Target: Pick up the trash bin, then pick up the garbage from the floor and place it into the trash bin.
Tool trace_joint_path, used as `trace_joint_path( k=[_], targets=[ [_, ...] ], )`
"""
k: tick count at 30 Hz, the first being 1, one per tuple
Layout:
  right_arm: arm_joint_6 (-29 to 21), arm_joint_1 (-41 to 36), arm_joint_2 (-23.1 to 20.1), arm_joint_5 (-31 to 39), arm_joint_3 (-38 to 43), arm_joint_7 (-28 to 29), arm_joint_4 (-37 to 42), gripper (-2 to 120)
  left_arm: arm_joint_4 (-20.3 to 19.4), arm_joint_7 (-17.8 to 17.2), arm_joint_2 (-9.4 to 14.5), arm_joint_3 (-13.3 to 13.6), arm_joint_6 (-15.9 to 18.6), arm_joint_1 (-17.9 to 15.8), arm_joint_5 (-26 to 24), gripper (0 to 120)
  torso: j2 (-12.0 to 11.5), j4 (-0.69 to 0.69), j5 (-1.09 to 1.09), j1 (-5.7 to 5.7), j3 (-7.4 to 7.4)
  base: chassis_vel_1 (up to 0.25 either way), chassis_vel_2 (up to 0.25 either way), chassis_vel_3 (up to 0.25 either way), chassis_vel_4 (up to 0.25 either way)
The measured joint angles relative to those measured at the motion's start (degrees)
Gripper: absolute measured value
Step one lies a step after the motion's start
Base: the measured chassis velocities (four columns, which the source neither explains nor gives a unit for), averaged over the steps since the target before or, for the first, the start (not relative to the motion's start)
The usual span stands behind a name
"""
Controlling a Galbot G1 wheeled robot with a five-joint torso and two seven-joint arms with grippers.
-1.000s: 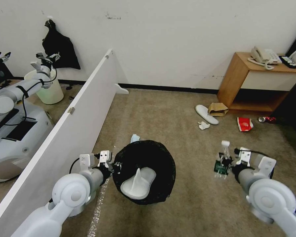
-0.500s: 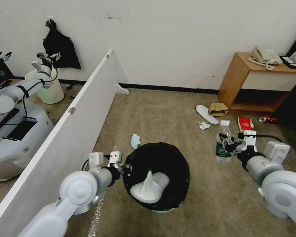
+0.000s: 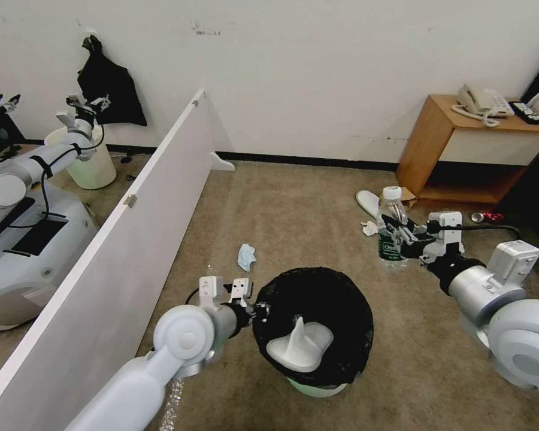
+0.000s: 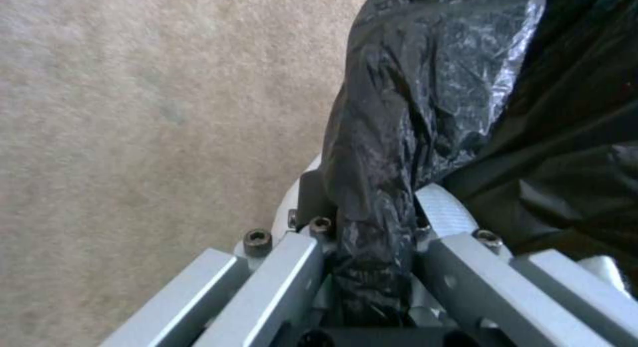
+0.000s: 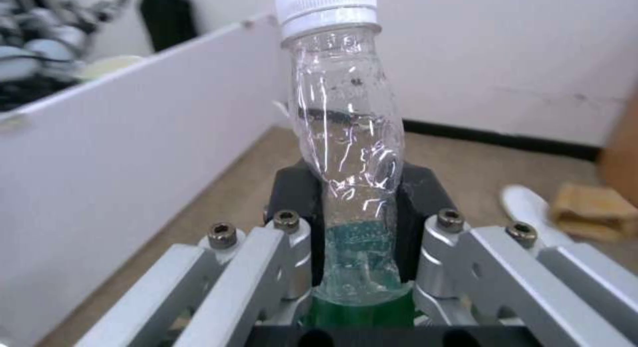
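The trash bin [image 3: 335,299], white with a black bag over its rim, hangs off the carpet in the head view's lower middle. A white slipper [image 3: 299,347] lies inside it. My left gripper [image 3: 259,311] is shut on the bin's near-left rim, and the bag [image 4: 386,137] is pinched between its fingers [image 4: 444,212]. To the right and higher, my right gripper [image 3: 396,234] is shut on a clear green-labelled bottle [image 3: 390,224], held upright. The bottle [image 5: 346,127] stands cap-up between the fingers [image 5: 420,197]. Garbage on the floor: a blue tissue [image 3: 245,256], a white slipper [image 3: 368,202], a white tissue [image 3: 369,227], a red can [image 3: 487,216].
A long white partition board [image 3: 132,203] runs along my left. Beyond it stand a pale bin [image 3: 93,164] and another robot [image 3: 24,251]. A wooden side table [image 3: 461,149] with a telephone [image 3: 482,102] stands at the far right wall, with a brown paper bag [image 3: 409,194] near it.
My right gripper has lifted the bottle higher and farther out. My left arm has carried the trash bin to the right, toward the bottle.
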Motion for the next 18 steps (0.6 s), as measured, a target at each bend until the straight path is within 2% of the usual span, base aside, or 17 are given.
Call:
trace_joint_path(
  k=[9, 18],
  targets=[
    [1.84, 0.41, -1.95, 1.56, 0.30, -5.57, 1.38, 18, 2.78, -2.99, -3.44, 2.69, -0.04, -3.69, -2.14, 2, 0.00, 0.00, 0.00, 0.00, 0.00, 0.000, 0.000, 0.000, 0.000],
    [1.86, -0.16, -1.87, 1.36, -0.89, -9.25, 2.03, 18, 4.32, -3.81, -5.70, 2.86, -0.09, -6.27, -3.15, 2, 0.00, 0.00, 0.00, 0.00, 0.00, 0.000, 0.000, 0.000, 0.000]
  ],
)
